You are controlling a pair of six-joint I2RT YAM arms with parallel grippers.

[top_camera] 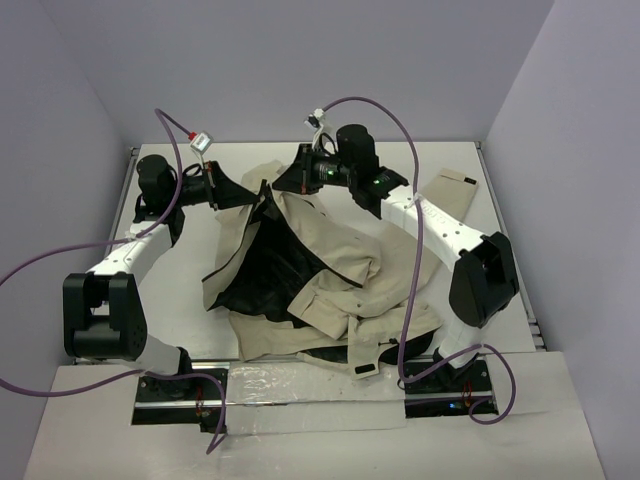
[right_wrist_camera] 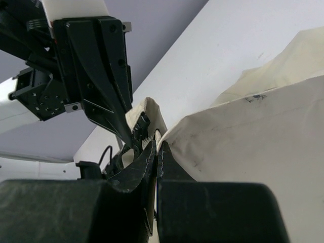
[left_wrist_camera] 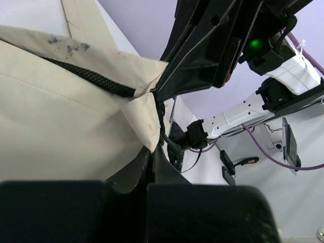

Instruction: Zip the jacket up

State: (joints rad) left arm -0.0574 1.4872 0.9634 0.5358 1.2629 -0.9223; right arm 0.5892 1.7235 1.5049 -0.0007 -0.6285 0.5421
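Beige cloth with a dark toothed edge is pinched in the left pincer (left_wrist_camera: 151, 162), whose fingers are pressed together on it. Just to the right of that pincer, nearly touching it, the right pincer (right_wrist_camera: 156, 152) is clamped, fingers together, on the matching edge of the jacket (top_camera: 335, 265). From the two pincers the jacket is spread toward the arm bases, crumpled, with its black lining (top_camera: 260, 275) laid bare between the front panels.

The zip is judged not yet closed. The two front edges are held side by side only at the pincers, and whether the slider is engaged cannot be told. The whole run of the zip appears left to be done.

Below the pincers a white table (top_camera: 185, 285) is seen, with purple cables (top_camera: 50, 258) trailed in from the left and looped above the right arm. The scene is enclosed by pale lilac walls (top_camera: 300, 60).
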